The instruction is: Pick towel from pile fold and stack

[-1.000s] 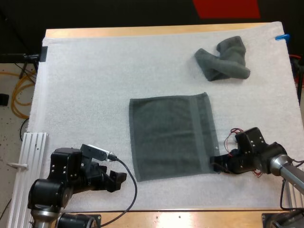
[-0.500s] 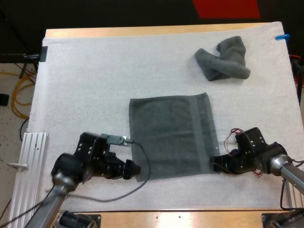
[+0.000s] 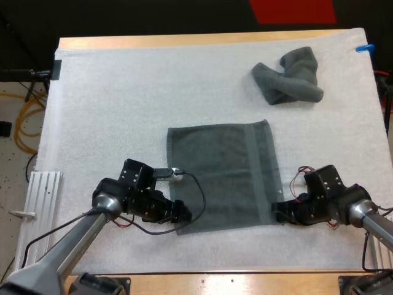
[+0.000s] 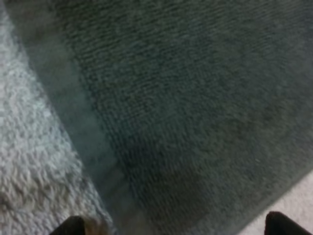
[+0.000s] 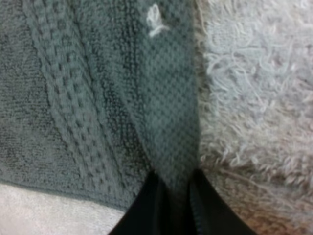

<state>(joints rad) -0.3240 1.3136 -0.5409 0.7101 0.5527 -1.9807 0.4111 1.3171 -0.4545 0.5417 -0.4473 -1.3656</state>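
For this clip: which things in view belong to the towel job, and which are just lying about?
Job: flat towel, pinched at its edge by the right gripper; open left gripper at its corner; crumpled towel.
Lying about: mat, table, metal rail.

From my station I see the white mat (image 3: 123, 104) covering most of the wooden tabletop (image 3: 184, 41), a ribbed metal rail (image 3: 43, 196) beside the mat's lower left edge, and yellow cables (image 3: 20, 126) on the floor at the frame's left.
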